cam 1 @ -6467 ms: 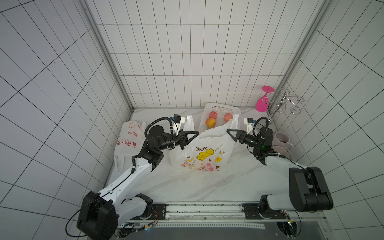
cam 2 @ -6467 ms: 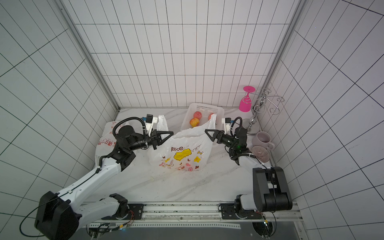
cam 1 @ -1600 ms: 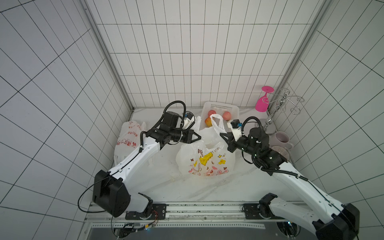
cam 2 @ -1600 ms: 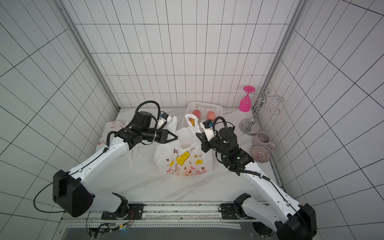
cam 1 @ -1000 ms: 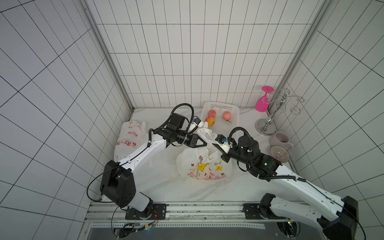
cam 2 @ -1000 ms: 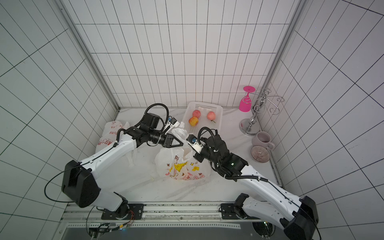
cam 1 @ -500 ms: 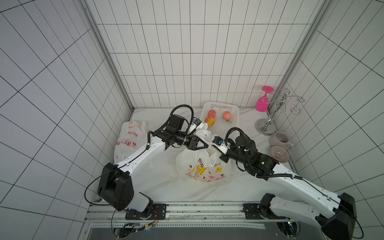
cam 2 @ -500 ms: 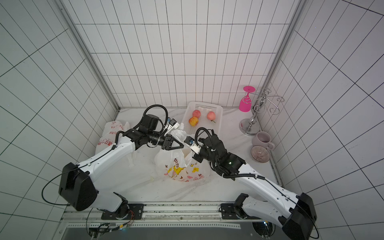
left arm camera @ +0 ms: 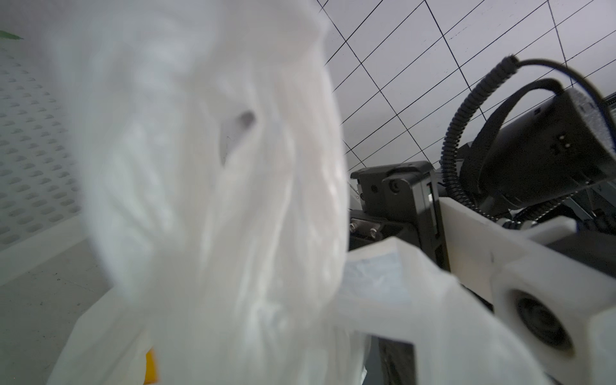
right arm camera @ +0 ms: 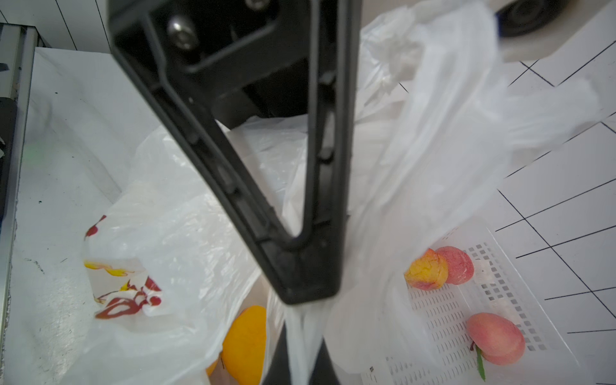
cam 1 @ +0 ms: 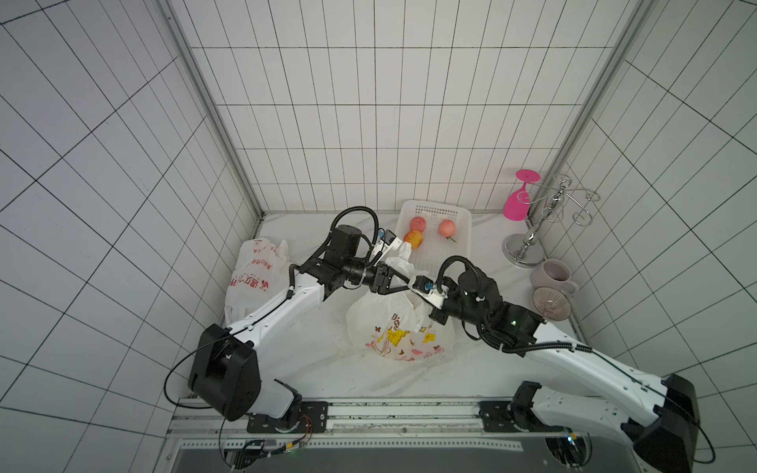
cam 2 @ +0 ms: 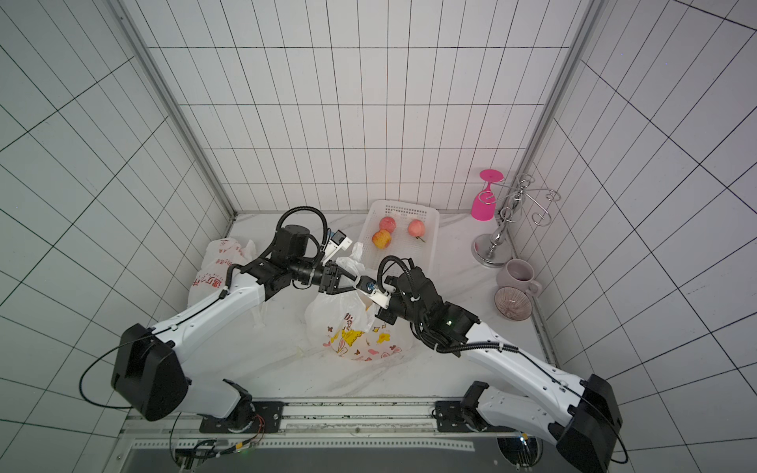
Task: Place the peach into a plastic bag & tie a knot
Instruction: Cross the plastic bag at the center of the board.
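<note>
As the left gripper (cam 1: 399, 282) has spread its fingers over the last second, the hold on the bag (cam 1: 393, 331) passes to one arm. A second ago those fingers pinched a handle drawn taut across the bag's mouth. Now they stand apart in both top views at 12 o'clock of the bag, and the loose handle (cam 1: 403, 256) pokes up slack beyond them, toward the basket (cam 1: 450, 262) at 1 o'clock. The left wrist view is a blur of white plastic, so film may yet lie against a finger.

The right gripper (right arm camera: 306, 290) has closed. It comes in from 3 o'clock with its fingers together, clamped on the other handle (right arm camera: 305, 333), which hangs from their tips as a twisted strand. Both arms have also closed in from the bag's sides, so the grippers now meet nose to nose over its mouth.

The peach (right arm camera: 245, 336) lies inside the bag, showing orange-yellow through the open mouth in the right wrist view. So the placing looks done and the work is now in the knot.

The release reads as a regrasp. The handles have been crossed, and the left gripper probably has to take the loose handle anew from the far side and pull it through. No knot shows yet. The risk is that the slack handle drops back and uncrosses before it is caught.
</note>
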Controlling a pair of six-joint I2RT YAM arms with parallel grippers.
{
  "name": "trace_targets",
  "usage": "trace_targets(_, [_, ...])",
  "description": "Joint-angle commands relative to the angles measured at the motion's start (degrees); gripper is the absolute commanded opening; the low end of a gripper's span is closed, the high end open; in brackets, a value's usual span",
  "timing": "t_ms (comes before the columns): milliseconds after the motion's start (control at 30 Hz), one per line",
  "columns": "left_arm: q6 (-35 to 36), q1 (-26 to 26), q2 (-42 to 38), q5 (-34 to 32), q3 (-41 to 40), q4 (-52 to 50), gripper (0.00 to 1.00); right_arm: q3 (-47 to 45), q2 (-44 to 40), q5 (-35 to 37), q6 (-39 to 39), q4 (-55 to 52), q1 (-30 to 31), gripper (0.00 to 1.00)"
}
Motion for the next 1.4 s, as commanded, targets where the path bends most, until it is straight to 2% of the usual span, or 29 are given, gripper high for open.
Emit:
trace_targets(0, [-0.68,-0.10,0.73,0.58,-0.22,2.15,0.51,-1.79,0.27,0.43,-2.02,0.15,0.79,0.00])
trace_targets(333, [-1.69,-1.42,2.25,0.43,0.15,4.20,0.39,-0.78,1.82,-0.35,-1.42,0.16,0.97,0.00])
trace_targets(433, [-1.93,-1.60,2.25,0.68,-0.42,5.55,0.29,-0.78,2.35,0.58,-0.62,0.20,0.95,0.00])
trace_targets(567, [-0.38,-1.58,1.53,1.34,-1.09,6.41,0.10,-0.73,2.03,0.17,1.56,-0.18,0.66,0.00])
trace_targets(633, [0.84,-1.57,0.84,1.55,-1.52,7.11,0.04,-0.68,1.63,-0.02,3.09,-0.46,0.49,0.05])
trace_targets(667, [0.96,-1.48,0.31,1.37,-2.03,8.12,0.02,-0.73,1.26,-0.50,4.35,-0.63,0.19,0.11])
trace_targets(800, [-1.72,-0.46,-0.46,1.08,-3.92,13.86,0.00,-0.18,-0.72,-7.30,10.79,-2.90,-3.10,0.40])
trace_targets(967, [-2.17,0.28,-1.08,0.78,-5.61,17.58,0.00,1.65,-3.15,-16.13,17.56,-7.61,-8.01,0.54])
trace_targets(1100, [-1.52,0.39,-1.09,0.47,-5.85,18.11,0.00,3.96,-5.12,-19.93,24.93,-9.57,-11.99,0.58])
trace_targets(1167, [-1.59,0.30,-1.09,0.38,-5.43,18.19,0.00,6.93,-4.93,-18.95,30.38,-11.23,-13.55,0.60])
trace_targets(1233, [-1.40,0.30,-1.05,0.39,-5.14,18.08,0.00,12.28,-2.87,-16.27,36.71,-15.05,-14.55,0.60])
trace_targets(1367, [-0.78,0.36,-1.05,0.24,-4.79,17.46,0.00,28.45,6.30,-13.01,45.86,-29.97,-14.95,0.53])
